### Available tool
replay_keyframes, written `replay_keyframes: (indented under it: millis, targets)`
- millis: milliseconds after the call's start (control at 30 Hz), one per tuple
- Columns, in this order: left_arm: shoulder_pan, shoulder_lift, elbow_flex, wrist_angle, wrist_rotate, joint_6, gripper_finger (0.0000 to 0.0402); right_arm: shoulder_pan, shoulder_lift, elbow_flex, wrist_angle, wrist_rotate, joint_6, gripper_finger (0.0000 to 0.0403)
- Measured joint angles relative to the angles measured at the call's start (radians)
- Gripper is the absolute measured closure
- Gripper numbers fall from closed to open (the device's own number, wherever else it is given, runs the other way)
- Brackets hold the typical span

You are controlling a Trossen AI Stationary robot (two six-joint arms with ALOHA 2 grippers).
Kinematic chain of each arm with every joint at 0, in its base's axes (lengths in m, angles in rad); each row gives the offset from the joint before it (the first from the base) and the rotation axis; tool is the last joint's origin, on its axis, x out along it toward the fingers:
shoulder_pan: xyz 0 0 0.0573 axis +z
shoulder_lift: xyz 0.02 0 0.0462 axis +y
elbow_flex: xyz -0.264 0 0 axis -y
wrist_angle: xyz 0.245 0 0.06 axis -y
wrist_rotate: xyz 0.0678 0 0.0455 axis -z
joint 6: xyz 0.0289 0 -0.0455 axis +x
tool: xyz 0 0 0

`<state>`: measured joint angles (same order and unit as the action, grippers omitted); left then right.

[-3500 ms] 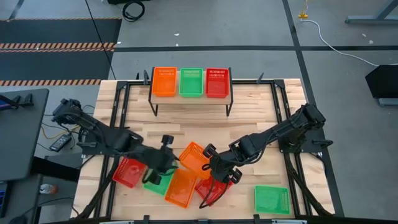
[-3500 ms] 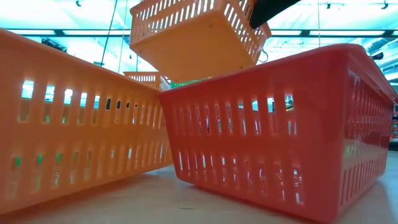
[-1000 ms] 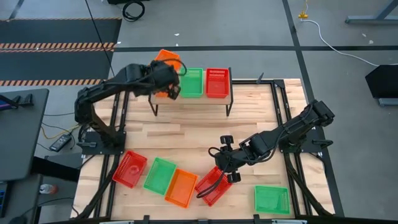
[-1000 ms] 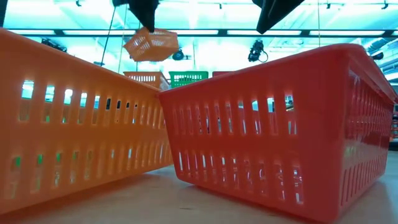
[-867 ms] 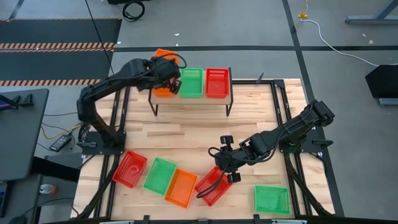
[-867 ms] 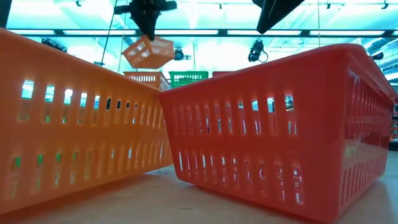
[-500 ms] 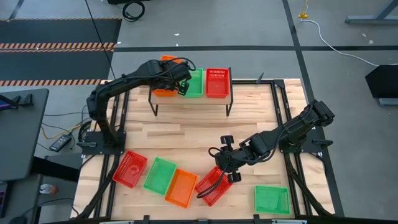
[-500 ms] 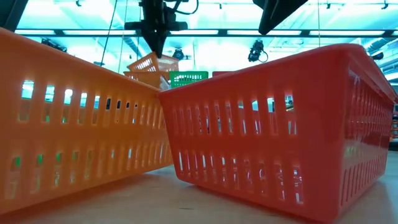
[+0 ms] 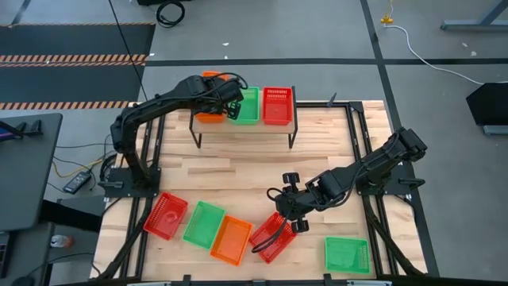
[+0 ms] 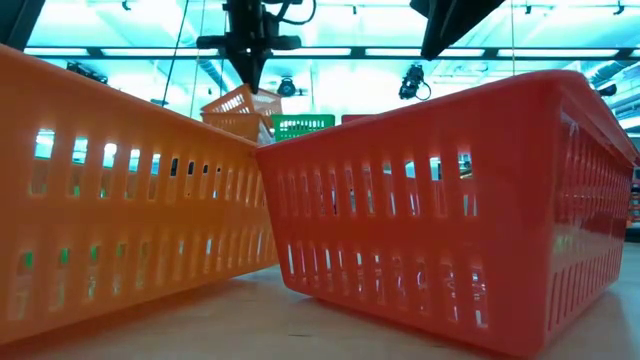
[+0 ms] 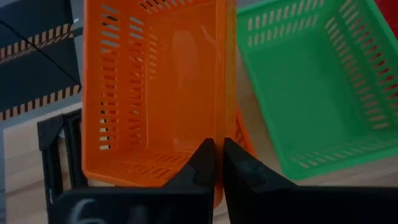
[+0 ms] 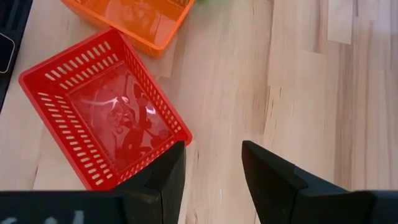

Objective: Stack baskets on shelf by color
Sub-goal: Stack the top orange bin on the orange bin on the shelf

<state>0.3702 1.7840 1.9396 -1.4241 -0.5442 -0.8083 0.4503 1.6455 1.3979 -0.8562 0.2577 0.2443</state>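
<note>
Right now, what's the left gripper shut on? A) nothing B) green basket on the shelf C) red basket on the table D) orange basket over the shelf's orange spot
D: in the left wrist view the left gripper pinches the wall of an orange basket, held tilted over the orange basket on the shelf.

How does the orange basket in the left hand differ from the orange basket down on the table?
The held orange basket is up at the shelf, tilted, its wall pinched by the shut left hand. The table's orange basket lies free on the tabletop between a green basket and a red basket. Both are the same mesh-walled shape.
</note>
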Motion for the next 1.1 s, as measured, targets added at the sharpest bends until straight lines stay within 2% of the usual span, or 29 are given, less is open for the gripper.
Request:
replay_keyframes:
  millis: [433,533,867,1100]
  targets:
    - [-0.013,0.0,0.0,-0.02,0.011,-0.151,0.0385,0.0,0.0,0.0,-0.027,0.0,-0.009,0.0239]
    - [-0.015,0.0,0.0,-0.045,0.047,-0.174,0.0378,0.0,0.0,0.0,-0.029,0.0,-0.031,0.0239]
    - [-0.009,0.005,0.0,-0.041,0.054,-0.173,0.0324,-0.001,0.0,0.0,-0.029,0.001,-0.071,0.0239]
    - [-0.008,-0.002,0.0,0.007,0.032,-0.069,0.0294,-0.001,0.0,0.0,-0.029,0.002,-0.08,0.0239]
